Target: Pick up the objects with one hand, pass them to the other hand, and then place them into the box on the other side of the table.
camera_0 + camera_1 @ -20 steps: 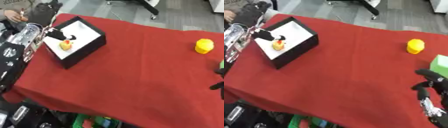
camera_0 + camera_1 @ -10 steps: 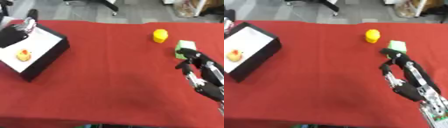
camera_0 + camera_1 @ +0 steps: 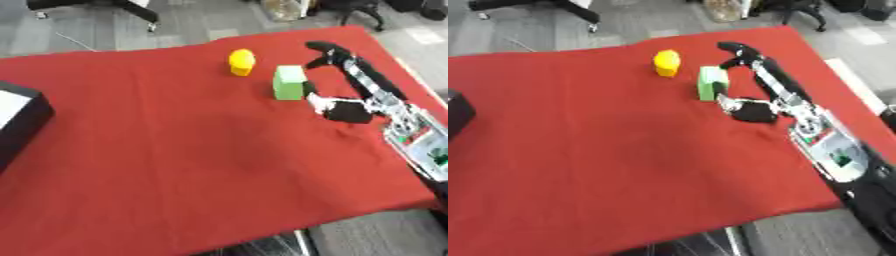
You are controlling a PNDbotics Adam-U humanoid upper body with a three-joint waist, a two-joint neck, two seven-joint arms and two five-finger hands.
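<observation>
1. Reaching in from the right, the robot's black and silver right hand (image 3: pixel 350 97) is spread wide beside the green rectangular block (image 3: pixel 289 82), with its long fingers (image 3: pixel 325 50) stretched past the block's far side and its thumb (image 3: pixel 317 101) close to the near corner.
2. Nothing is grasped; the fingers are straight and the hand looks released, with a gap showing between them and the block.
3. That green block stands upright on the red tablecloth (image 3: pixel 175 150), towards the table's right side.
4. Just beyond it to the left sits the small yellow rounded object (image 3: pixel 241 61), apart from both block and hand.
5. Well away at the left edge, a corner of the black box with a white inside (image 3: pixel 19 117) shows.
6. Robot's left hand is out of sight.
</observation>
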